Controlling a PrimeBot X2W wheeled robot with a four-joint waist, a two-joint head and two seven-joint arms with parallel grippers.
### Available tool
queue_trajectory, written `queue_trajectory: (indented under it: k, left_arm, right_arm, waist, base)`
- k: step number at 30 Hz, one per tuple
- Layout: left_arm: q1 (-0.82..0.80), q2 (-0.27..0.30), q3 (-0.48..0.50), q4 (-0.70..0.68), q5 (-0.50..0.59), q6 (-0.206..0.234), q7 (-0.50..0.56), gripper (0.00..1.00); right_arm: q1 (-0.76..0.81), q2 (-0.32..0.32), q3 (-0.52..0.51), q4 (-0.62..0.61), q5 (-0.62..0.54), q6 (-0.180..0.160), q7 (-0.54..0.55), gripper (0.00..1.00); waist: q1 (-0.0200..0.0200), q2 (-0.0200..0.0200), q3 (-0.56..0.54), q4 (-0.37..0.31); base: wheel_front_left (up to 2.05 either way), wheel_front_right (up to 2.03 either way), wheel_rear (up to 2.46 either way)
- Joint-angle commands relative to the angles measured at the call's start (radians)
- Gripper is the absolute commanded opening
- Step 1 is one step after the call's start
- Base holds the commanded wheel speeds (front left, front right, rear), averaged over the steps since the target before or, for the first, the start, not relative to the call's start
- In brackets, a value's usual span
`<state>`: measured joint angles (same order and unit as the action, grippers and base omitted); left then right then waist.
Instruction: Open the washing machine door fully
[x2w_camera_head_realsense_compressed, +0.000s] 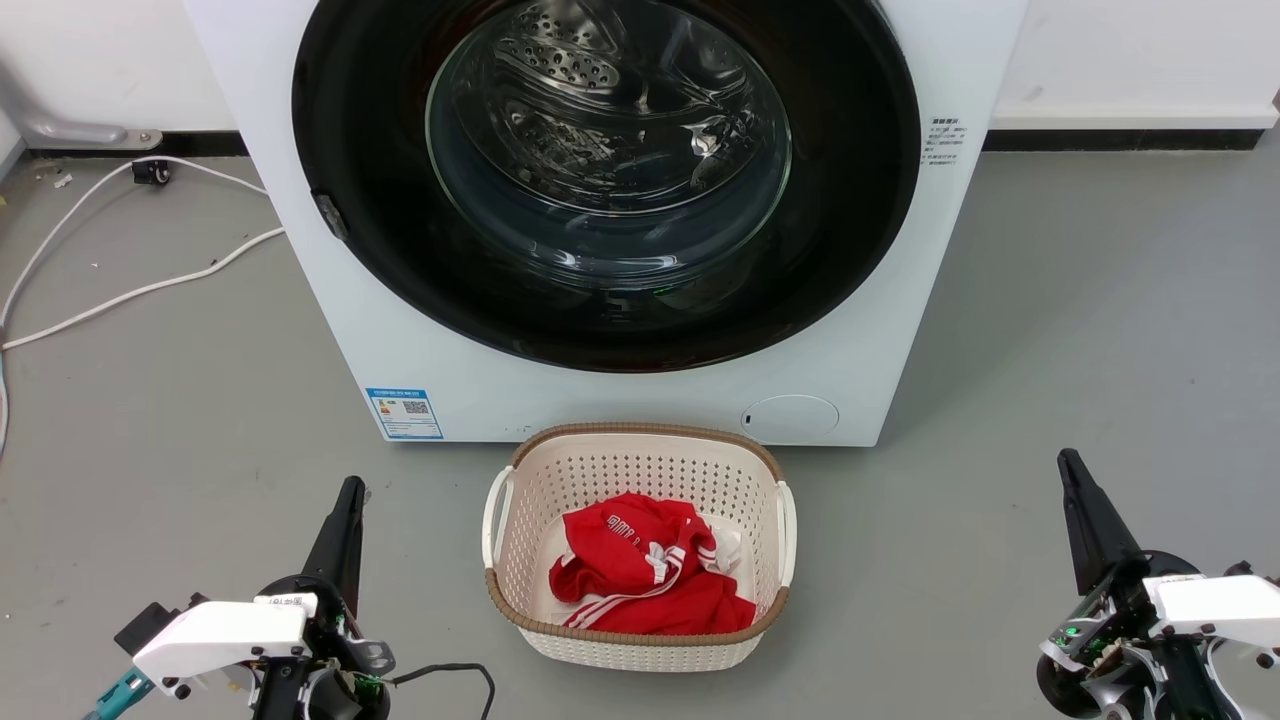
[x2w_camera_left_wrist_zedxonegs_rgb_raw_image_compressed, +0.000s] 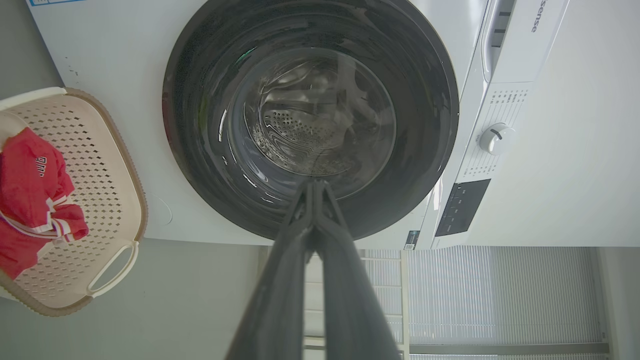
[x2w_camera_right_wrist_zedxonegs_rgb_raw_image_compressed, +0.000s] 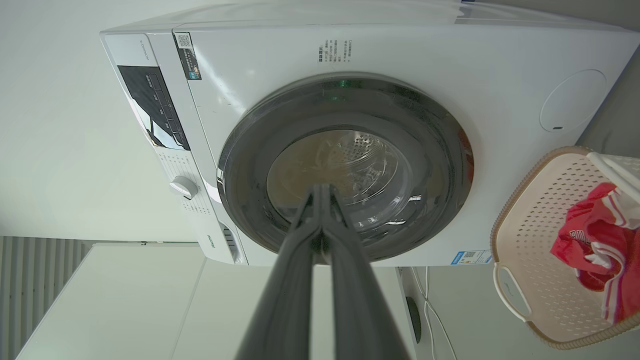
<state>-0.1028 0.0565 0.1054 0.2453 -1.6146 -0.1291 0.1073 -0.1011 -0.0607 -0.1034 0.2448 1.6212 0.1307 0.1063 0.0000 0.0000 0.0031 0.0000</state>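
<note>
Both jaw pairs are pressed together, empty. Your left gripper (x2w_camera_head_realsense_compressed: 352, 490) and right gripper (x2w_camera_head_realsense_compressed: 1068, 462) hang well apart from the round glossy black glass-centred door (x2w_camera_head_realsense_compressed: 850, 200), shut flush on the boxy white washing machine (x2w_camera_head_realsense_compressed: 400, 350). Hook the small grey catch (x2w_camera_head_realsense_compressed: 330, 215) on its left rim, seemingly the handle.

black door (x2w_camera_head_realsense_compressed: 860, 200), white washer (x2w_camera_head_realsense_compressed: 400, 330), red garment (x2w_camera_head_realsense_compressed: 650, 580)
</note>
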Motion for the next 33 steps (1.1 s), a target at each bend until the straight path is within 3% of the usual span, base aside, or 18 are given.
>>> queue_trajectory:
  k: [1, 13, 14, 25, 33]
  left_arm:
    - [-0.009, -0.001, 0.003, 0.001, 0.001, -0.003, 0.004, 0.00]
    - [-0.009, -0.002, 0.004, 0.001, 0.002, -0.003, 0.003, 0.00]
    - [0.000, -0.001, 0.001, 0.001, 0.000, 0.000, 0.003, 1.00]
    - [0.012, -0.003, -0.030, -0.028, 0.042, 0.000, -0.042, 1.00]
    - [0.013, -0.003, -0.027, -0.082, 0.177, 0.000, -0.079, 1.00]
  right_arm:
    - [-0.012, 0.003, -0.001, 0.001, -0.004, 0.000, 0.001, 0.00]
    - [-0.012, 0.004, -0.003, 0.001, -0.005, 0.000, 0.003, 0.00]
    - [0.000, 0.002, -0.002, 0.001, -0.002, 0.000, 0.000, 1.00]
    - [0.023, 0.003, 0.022, -0.025, -0.017, 0.000, -0.044, 1.00]
    - [0.034, 0.004, 0.025, -0.069, -0.148, 0.000, -0.081, 1.00]
  waist:
    - [0.0000, 0.0000, 0.000, 0.000]
    - [0.0000, 0.0000, 0.000, 0.000]
    - [0.0000, 0.0000, 0.000, 0.000]
    - [0.0000, 0.0000, -0.001, 0.000]
    - [0.0000, 0.0000, -0.003, -0.002]
  base:
    - [0.00, 0.00, 0.00]
    - [0.00, 0.00, 0.00]
    - [0.00, 0.00, 0.00]
    - [0.00, 0.00, 0.00]
    - [0.00, 0.00, 0.00]
